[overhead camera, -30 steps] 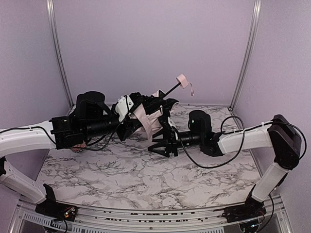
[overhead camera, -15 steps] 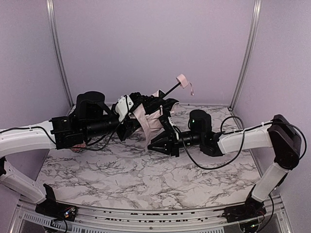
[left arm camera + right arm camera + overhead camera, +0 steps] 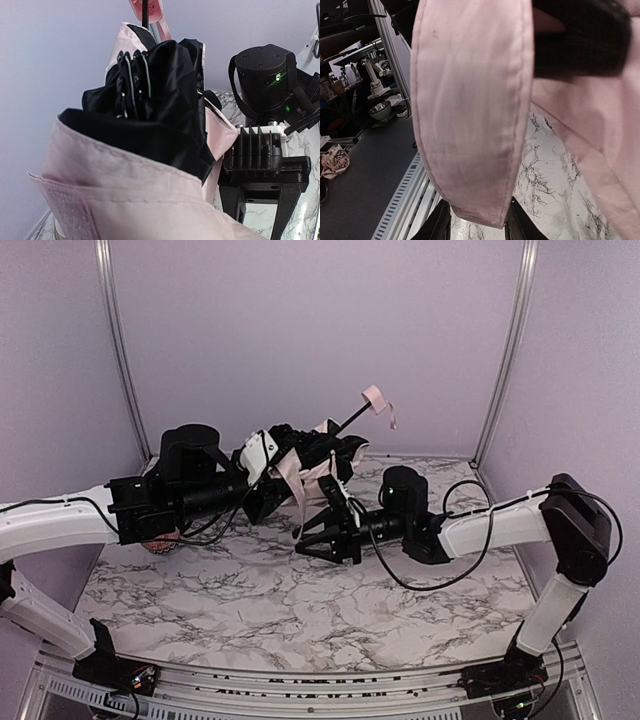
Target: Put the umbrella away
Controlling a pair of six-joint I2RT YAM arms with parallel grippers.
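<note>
Above the white marbled counter [image 3: 250, 610], the pale pink folding umbrella with black lining [image 3: 300, 465] hung bundled in mid-air, clamped by the left end effector [image 3: 270, 490]. The right end effector [image 3: 315, 532] sat just below, jaws apart around a dangling pink fabric flap [image 3: 470, 125]. The umbrella's small pink handle knob [image 3: 373, 398] pointed up and right.

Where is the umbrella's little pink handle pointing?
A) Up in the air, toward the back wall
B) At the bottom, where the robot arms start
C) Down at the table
A: in the top view, the umbrella has its thin shaft slanting upward, with the handle high against the purple wall.
</note>
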